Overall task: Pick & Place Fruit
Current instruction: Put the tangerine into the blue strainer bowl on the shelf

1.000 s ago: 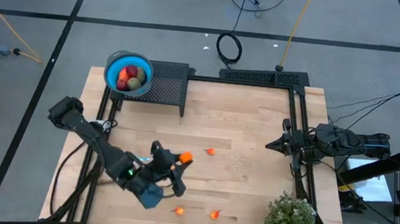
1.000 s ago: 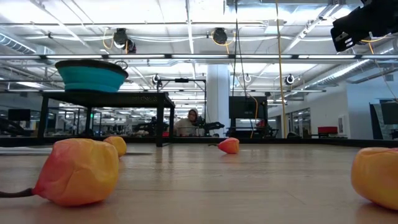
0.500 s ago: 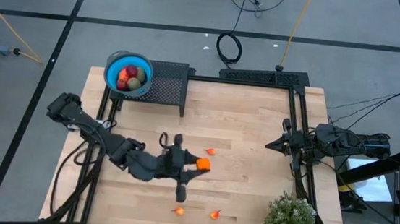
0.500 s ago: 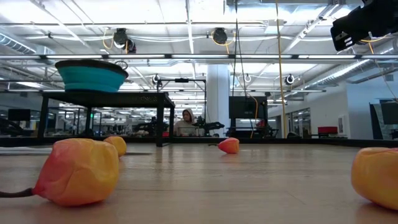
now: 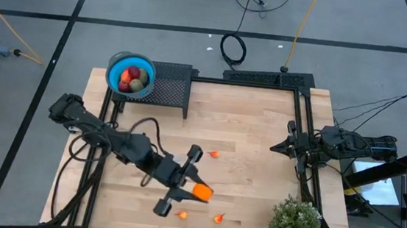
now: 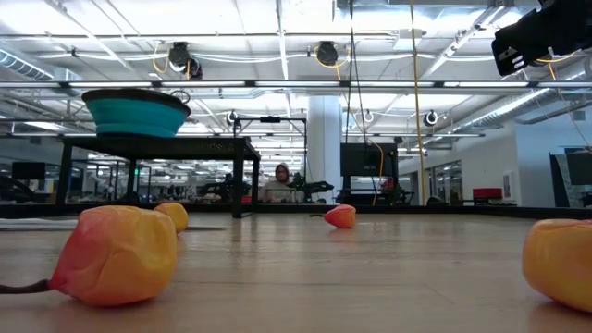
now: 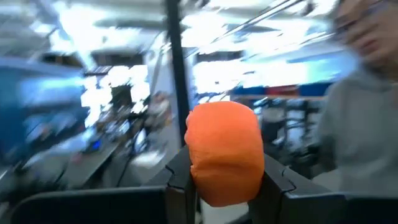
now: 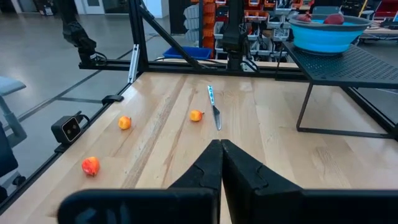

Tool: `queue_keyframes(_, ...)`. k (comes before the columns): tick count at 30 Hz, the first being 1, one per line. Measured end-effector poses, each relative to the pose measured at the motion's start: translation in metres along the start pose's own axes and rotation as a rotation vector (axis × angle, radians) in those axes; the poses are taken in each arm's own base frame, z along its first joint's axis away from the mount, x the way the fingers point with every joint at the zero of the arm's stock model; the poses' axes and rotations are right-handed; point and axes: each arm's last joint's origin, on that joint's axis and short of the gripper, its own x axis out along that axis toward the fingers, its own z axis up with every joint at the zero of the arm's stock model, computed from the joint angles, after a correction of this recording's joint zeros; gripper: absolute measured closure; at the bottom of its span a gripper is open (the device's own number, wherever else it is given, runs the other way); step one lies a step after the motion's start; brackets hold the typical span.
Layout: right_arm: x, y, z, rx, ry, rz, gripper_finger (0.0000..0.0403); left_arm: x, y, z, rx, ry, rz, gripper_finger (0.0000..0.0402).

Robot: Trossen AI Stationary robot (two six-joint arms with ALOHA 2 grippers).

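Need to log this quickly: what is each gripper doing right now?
Left gripper: closed on an orange fruit, above the table.
Right gripper: shut, empty, waiting at the table's right edge.

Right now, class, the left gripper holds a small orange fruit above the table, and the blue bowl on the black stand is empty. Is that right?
One thing is wrong: the blue bowl on the black stand is not empty. The high view shows fruit in it, red pieces and a brownish one. The rest stands: the left gripper holds a small orange fruit above the table.
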Motion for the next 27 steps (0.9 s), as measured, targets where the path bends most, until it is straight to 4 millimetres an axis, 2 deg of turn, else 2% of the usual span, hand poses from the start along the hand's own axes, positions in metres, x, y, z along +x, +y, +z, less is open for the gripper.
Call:
queue_keyframes(8, 0.000, 0.000, 0.000, 0.000, 0.000, 0.000, 0.0403, -0.002, -0.003, 0.018, 0.106, -0.215, -0.187, 0.0309)
queue_keyframes(15, 0.000, 0.000, 0.000, 0.000, 0.000, 0.000, 0.0403, -0.003, -0.003, 0.019, 0.106, -0.224, -0.197, 0.0309)
queue_keyframes(20, 0.000, 0.000, 0.000, 0.000, 0.001, 0.000, 0.0403, -0.002, 0.002, 0.019, -0.001, -0.207, -0.022, 0.0309)
queue_keyframes(27, 0.000, 0.000, 0.000, 0.000, 0.000, 0.000, 0.0403, -0.008, 0.017, 0.034, -0.236, -0.385, 0.248, 0.0309)
